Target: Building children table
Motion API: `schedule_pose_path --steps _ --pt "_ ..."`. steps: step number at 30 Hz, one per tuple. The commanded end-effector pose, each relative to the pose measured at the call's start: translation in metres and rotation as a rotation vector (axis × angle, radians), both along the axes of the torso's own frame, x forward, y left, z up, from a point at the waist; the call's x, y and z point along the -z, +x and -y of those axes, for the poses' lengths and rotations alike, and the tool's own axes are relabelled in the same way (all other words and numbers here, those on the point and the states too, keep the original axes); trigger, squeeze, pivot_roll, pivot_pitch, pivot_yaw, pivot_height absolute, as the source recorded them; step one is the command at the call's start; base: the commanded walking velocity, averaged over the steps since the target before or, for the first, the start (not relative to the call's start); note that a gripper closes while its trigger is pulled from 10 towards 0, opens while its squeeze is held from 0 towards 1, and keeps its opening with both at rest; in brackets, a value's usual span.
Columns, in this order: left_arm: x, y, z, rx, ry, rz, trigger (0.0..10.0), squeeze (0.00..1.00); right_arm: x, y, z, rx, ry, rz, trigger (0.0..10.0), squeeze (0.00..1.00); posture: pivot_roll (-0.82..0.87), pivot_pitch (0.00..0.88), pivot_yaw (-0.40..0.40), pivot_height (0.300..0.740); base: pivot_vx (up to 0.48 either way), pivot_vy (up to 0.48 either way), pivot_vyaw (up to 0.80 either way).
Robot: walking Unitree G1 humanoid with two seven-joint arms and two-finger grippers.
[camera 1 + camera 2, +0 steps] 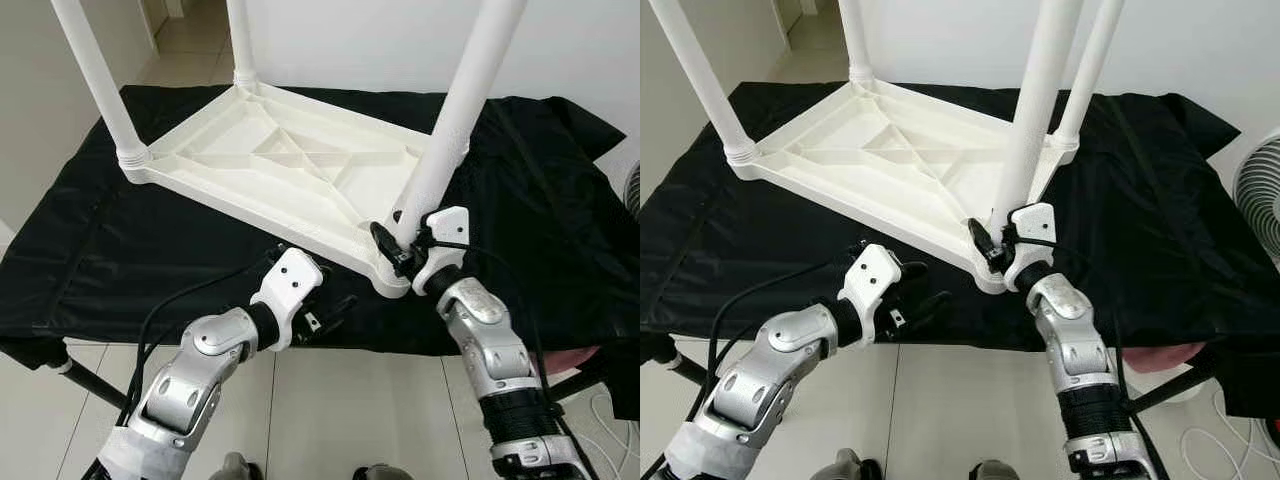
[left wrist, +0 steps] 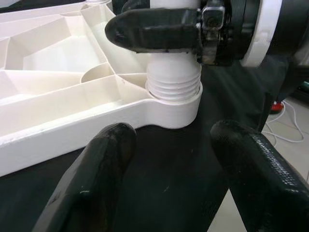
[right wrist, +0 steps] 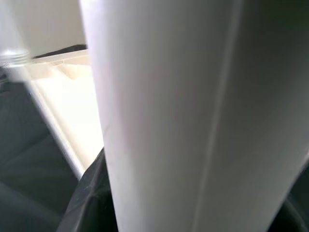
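Both arms are chunky brushed-silver segments with black ribbed joints. Each wrist ends in a white plastic housing carrying glossy black fingers, rounded at the tips, on the left gripper and the right gripper. A loose black cable loops along the left forearm, with small screws near the knuckles.

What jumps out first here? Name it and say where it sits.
A white plastic tabletop lies upside down on a black cloth, its white legs pointing up. At its near corner, the right gripper is shut on the near leg just above the threaded socket. The left gripper hangs open at the cloth's front edge, holding nothing.
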State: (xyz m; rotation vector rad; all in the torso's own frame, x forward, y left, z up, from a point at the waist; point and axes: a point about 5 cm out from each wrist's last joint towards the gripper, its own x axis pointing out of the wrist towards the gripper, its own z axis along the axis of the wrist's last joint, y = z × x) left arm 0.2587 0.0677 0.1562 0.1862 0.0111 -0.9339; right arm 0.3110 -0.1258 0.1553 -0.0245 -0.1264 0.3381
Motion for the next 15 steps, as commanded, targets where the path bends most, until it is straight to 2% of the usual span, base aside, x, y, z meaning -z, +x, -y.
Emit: schedule_pose_path --steps 1,2,4,13,14,15 --pt "0.000 0.006 -0.002 -0.090 -0.003 0.011 10.0 0.00 0.012 -0.002 -0.003 0.084 -0.003 -0.069 10.0 0.00 -0.08 0.023 -0.012 0.740 0.000 0.000 0.00" --pt "0.000 0.007 -0.001 -0.096 -0.006 0.012 10.0 0.00 0.012 -0.004 -0.007 0.164 0.019 -0.071 10.0 0.00 -0.07 0.016 -0.017 0.740 0.000 0.000 0.00" --pt "0.000 0.008 -0.001 -0.104 -0.007 0.018 10.0 0.00 0.014 -0.006 -0.009 0.248 0.040 -0.072 10.0 0.00 -0.07 0.012 -0.020 0.740 0.000 0.000 0.00" --pt "-0.002 0.010 -0.003 -0.131 -0.019 0.027 10.0 0.00 0.017 -0.006 -0.013 0.305 0.046 -0.092 10.0 0.00 -0.06 0.003 -0.030 0.740 0.000 0.000 0.00" --pt "-0.001 0.010 -0.003 -0.134 -0.018 0.027 10.0 0.00 0.016 -0.006 -0.011 0.305 0.049 -0.087 10.0 1.00 -0.05 0.005 -0.034 0.740 0.000 0.000 0.00" --pt "-0.001 0.010 -0.003 -0.134 -0.018 0.027 10.0 0.00 0.016 -0.006 -0.011 0.305 0.049 -0.087 10.0 1.00 -0.05 0.005 -0.034 0.740 0.000 0.000 0.00"
